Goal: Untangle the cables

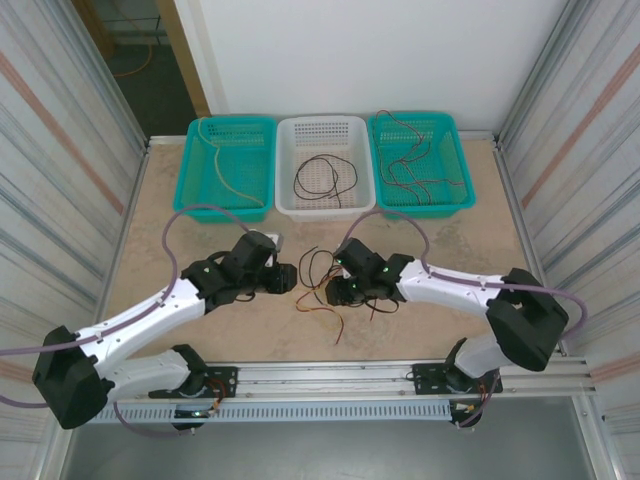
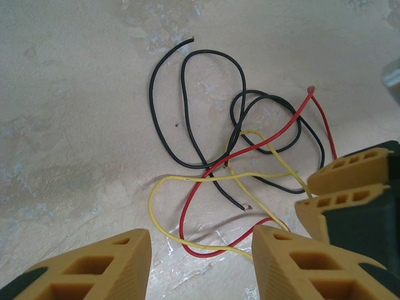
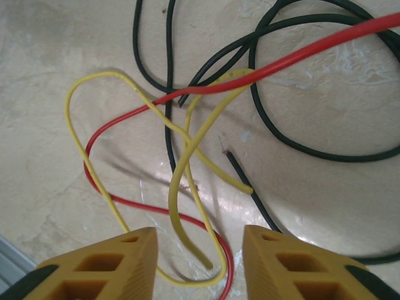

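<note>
The left gripper (image 2: 200, 240) is hovering low over the table (image 2: 75, 125) with its fingers standing apart. A bend of the yellow cable (image 2: 187, 179) and a curve of the red cable (image 2: 275, 134) are lying across the gap between them, not pinched. Facing it, the right gripper (image 3: 200, 234) is holding its fingers apart too, and loops of the same yellow and red cables are running between its tips on the tabletop.

Just beyond both sets of fingertips the black cable (image 2: 184, 94) is curling in loose loops and crossing the red one. From above, the tangle (image 1: 322, 285) is sitting right between the two grippers, toward the front middle of the table.

Further back, three baskets are standing in a row against the wall:
- a left teal basket (image 1: 230, 125) holding a tan wire (image 1: 222, 175)
- a white basket (image 1: 325, 122) holding a black wire (image 1: 325, 175)
- a right teal basket (image 1: 465, 195) holding reddish wires (image 1: 415, 160)
</note>
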Robot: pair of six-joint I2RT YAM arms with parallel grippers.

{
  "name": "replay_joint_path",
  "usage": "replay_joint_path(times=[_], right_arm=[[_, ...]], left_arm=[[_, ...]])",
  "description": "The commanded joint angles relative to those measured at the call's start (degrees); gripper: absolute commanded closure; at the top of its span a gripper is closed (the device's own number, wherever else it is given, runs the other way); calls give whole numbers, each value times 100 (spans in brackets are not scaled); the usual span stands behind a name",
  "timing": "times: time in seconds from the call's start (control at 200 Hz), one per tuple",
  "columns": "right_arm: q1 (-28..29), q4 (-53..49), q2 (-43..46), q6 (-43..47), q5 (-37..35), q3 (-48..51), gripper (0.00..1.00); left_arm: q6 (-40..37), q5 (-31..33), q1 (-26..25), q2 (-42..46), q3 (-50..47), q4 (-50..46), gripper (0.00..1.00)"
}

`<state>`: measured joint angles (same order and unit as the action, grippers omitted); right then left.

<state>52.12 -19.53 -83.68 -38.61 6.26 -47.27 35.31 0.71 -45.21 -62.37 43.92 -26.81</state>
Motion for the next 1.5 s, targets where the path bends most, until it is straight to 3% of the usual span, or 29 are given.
replay_joint_path(times=[0.0, 0.17, 0.416, 0.626, 0.932, 1.117, 1.373, 1.498], right_arm=[[42, -73, -161, 71, -55, -310, 65], [121, -521, -318, 306, -458, -639, 65], [271, -490, -786, 310, -388, -712, 70], [345, -657, -643, 342, -599, -819, 100], [427, -1448, 1203, 1093, -724, -868, 100], [177, -1820, 2218, 1489, -335, -1231, 100], [-87, -1862, 2600, 1549, 111, -1623, 100], [-96, -1766, 2646, 1558, 250, -1654, 100]], left_arm=[[-66, 48, 21, 31, 74, 70, 53], [-36, 17, 25, 63, -73, 162, 53], [-61, -11, 25, 32, -90, 224, 53], [-93, -27, 21, 32, -84, 229, 53], [-560, -551, -4, 264, 26, 609, 46], [-1165, -1052, -80, 484, 215, 723, 39], [-1416, -1741, -137, 502, 432, 1123, 32], [-1444, -2082, -140, 412, 517, 1263, 39]])
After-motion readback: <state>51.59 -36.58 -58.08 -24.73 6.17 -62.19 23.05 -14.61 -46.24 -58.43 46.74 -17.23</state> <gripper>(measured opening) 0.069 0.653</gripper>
